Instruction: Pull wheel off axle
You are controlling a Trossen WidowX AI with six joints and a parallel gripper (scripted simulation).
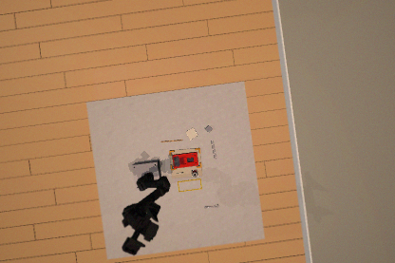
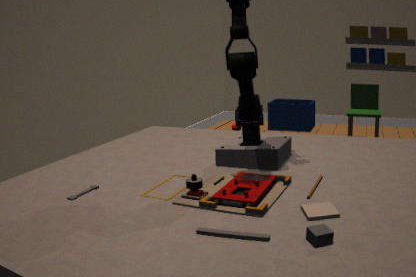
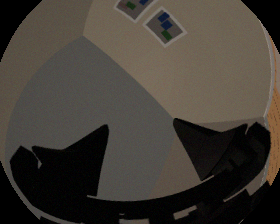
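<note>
Step in hand, as you should judge it: approach, before any grasp. The wheel (image 2: 194,182) sits on its upright axle at the left end of the red fixture (image 2: 243,188), just beside the yellow-outlined marked area (image 2: 163,187) on the surface (image 2: 100,225).

The arm (image 2: 243,65) stands raised, approx. vertical, well apart from the wheel. In the wrist view the fingers stand nearly full open, w/ only wall and ceiling between them; they hold 0 objects and touch nothing.

Next move calls for: lower the gripper (image 3: 140,145) over the wheel, straddle it w/ both fingers, then close.
</note>
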